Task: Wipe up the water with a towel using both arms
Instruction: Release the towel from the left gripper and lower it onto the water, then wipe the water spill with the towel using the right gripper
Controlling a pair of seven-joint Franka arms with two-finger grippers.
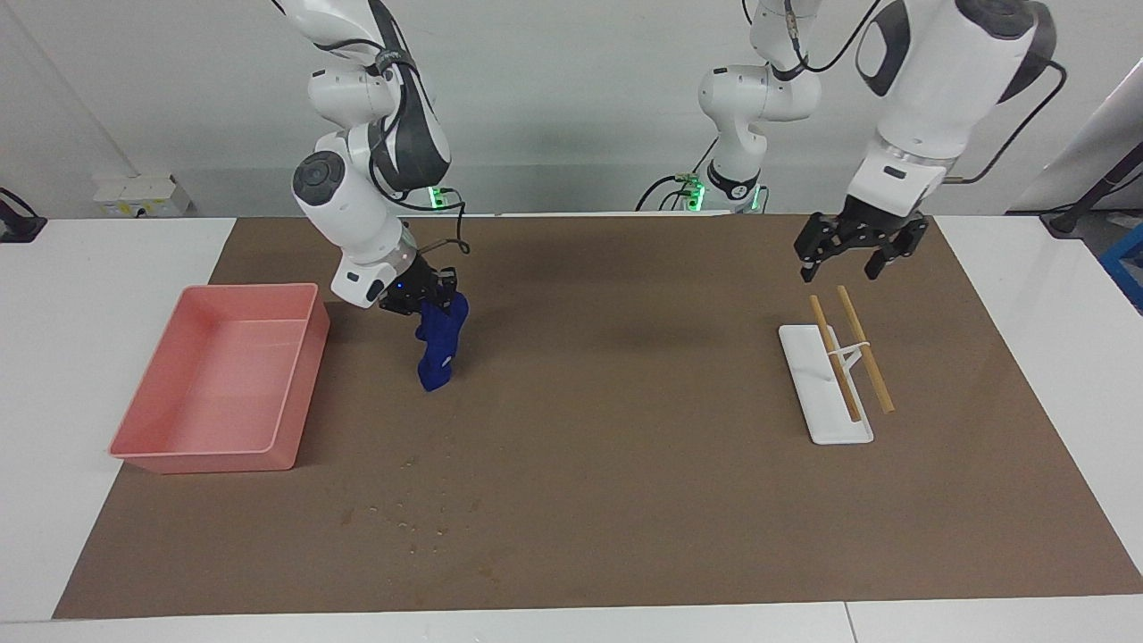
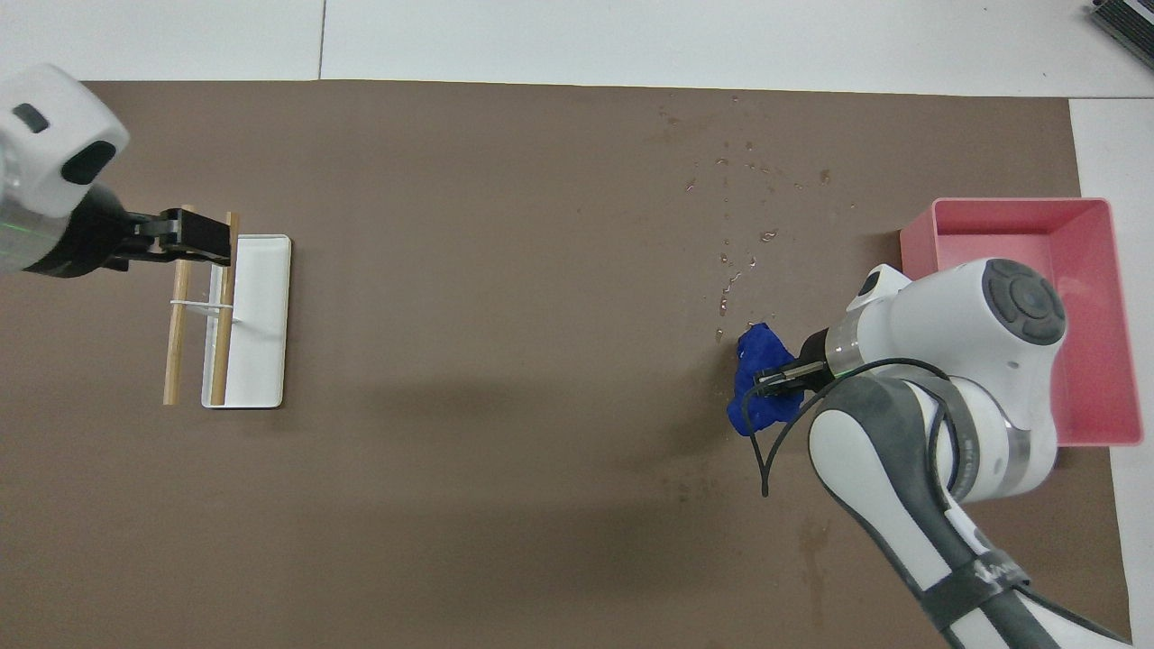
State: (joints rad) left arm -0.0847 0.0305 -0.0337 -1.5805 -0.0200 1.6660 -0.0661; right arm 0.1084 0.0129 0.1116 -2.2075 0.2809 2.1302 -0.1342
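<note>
The navy-blue towel (image 1: 437,346) (image 2: 755,397) hangs bunched from my right gripper (image 1: 429,308) (image 2: 768,379), which is shut on its upper end. It hangs over the brown mat beside the pink tray, and its lower tip comes down close to the mat. Water drops (image 1: 412,520) (image 2: 741,171) lie scattered on the mat, farther from the robots than the towel. My left gripper (image 1: 839,266) (image 2: 203,236) is open and holds nothing. It hovers over the two wooden sticks at the left arm's end of the table.
A pink tray (image 1: 254,288) (image 2: 1019,204) stands at the right arm's end of the mat. A white slab (image 1: 829,424) (image 2: 263,361) with two wooden sticks (image 1: 864,350) (image 2: 173,342) lies at the left arm's end. Faint damp stains (image 2: 696,489) mark the mat nearer the robots.
</note>
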